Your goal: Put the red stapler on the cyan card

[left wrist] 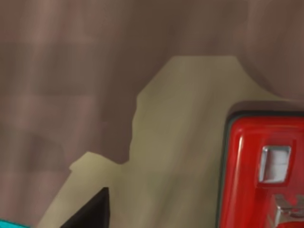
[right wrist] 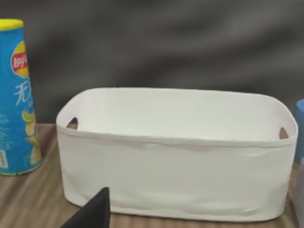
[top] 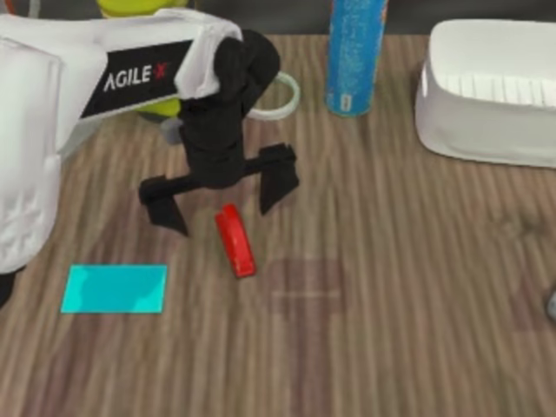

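1. The stapler [top: 235, 241] lies flat on the bare wood of the table [top: 391, 330], a bit left of the middle. It is tilted, not straight.
2. The card [top: 115, 288] lies flat to the left of the stapler and a little nearer the front edge. They are apart, with bare wood between them.
3. My left gripper [top: 221, 198] hangs just over the far end of the stapler. Its fingers are spread wide and hold nothing.
4. I think I can miss. The stapler is tilted, so if my fingers do not line up with its long sides, they may push it and make it spin or slide.
5. It looks shiny, so I think it can slip out if I pinch only the tip.
6. If I come down too far, a finger may hit the wood.
7. The way to the card looks open. Nothing stands between.
8. The can [top: 354, 54] and the tub [top: 486, 130] stand at the back, well away.
9. The card is near the left edge, so I should not swing too far.
10. My right arm is off to the right, facing the tub. I cannot tell how its fingers are.
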Controlling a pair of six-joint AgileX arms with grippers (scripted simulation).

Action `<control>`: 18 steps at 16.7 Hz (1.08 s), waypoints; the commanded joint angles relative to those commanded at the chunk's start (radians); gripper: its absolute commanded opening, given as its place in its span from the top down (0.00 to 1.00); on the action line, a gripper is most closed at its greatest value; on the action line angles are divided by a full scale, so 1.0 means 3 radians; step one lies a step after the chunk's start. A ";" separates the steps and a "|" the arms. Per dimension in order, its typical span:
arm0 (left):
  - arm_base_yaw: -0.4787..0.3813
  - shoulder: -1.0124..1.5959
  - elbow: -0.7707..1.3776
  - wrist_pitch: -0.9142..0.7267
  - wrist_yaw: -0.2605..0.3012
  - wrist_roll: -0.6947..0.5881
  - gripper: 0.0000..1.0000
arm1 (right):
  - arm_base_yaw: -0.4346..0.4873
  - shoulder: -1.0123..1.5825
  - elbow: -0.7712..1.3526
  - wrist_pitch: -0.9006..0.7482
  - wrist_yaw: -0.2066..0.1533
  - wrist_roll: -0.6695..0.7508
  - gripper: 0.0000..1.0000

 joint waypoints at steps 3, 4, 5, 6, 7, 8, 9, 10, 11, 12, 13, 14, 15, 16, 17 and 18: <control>0.0000 0.0000 0.0000 0.0000 0.0000 0.0000 0.15 | 0.0000 0.0000 0.0000 0.0000 0.0000 0.0000 0.00; 0.0000 0.0000 0.0000 0.0000 0.0000 0.0000 0.23 | 0.0000 0.0000 0.0000 0.0000 0.0000 0.0000 0.00; 0.0000 0.0000 0.0000 0.0000 0.0000 0.0000 0.30 | 0.0000 0.0000 0.0000 0.0000 0.0000 0.0000 0.00; 0.0000 0.0000 0.0000 0.0000 0.0000 0.0000 0.38 | 0.0000 0.0000 0.0000 0.0000 0.0000 0.0000 0.00; 0.0000 0.0000 0.0000 0.0000 0.0000 0.0000 0.45 | 0.0000 0.0000 0.0000 0.0000 0.0000 0.0000 0.00; 0.0000 0.0000 0.0000 0.0000 0.0000 0.0000 0.53 | 0.0000 0.0000 0.0000 0.0000 0.0000 0.0000 0.00; 0.0000 0.0000 0.0000 0.0000 0.0000 0.0000 0.60 | 0.0000 0.0000 0.0000 0.0000 0.0000 0.0000 0.00; 0.0000 0.0000 0.0000 0.0000 0.0000 0.0000 0.68 | 0.0000 0.0000 0.0000 0.0000 0.0000 0.0000 0.00; 0.0000 0.0000 0.0000 0.0000 0.0000 0.0000 0.75 | 0.0000 0.0000 0.0000 0.0000 0.0000 0.0000 0.00; 0.0000 0.0000 0.0000 0.0000 0.0000 0.0000 0.83 | 0.0000 0.0000 0.0000 0.0000 0.0000 0.0000 0.00; 0.0000 0.0000 0.0000 0.0000 0.0000 0.0000 0.90 | 0.0000 0.0000 0.0000 0.0000 0.0000 0.0000 0.00; 0.0000 0.0000 0.0000 0.0000 0.0000 0.0000 0.98 | 0.0000 0.0000 0.0000 0.0000 0.0000 0.0000 0.00; 0.0000 0.0000 0.0000 0.0000 0.0000 0.0000 1.00 | 0.0000 0.0000 0.0000 0.0000 0.0000 0.0000 0.00; 0.0000 0.0000 0.0000 0.0000 0.0000 0.0000 1.00 | 0.0000 0.0000 0.0000 0.0000 0.0000 0.0000 0.00; 0.0000 0.0000 0.0000 0.0000 0.0000 0.0000 1.00 | 0.0000 0.0000 0.0000 0.0000 0.0000 0.0000 0.00; 0.0000 0.0000 0.0000 0.0000 0.0000 0.0000 1.00 | 0.0000 0.0000 0.0000 0.0000 0.0000 0.0000 0.00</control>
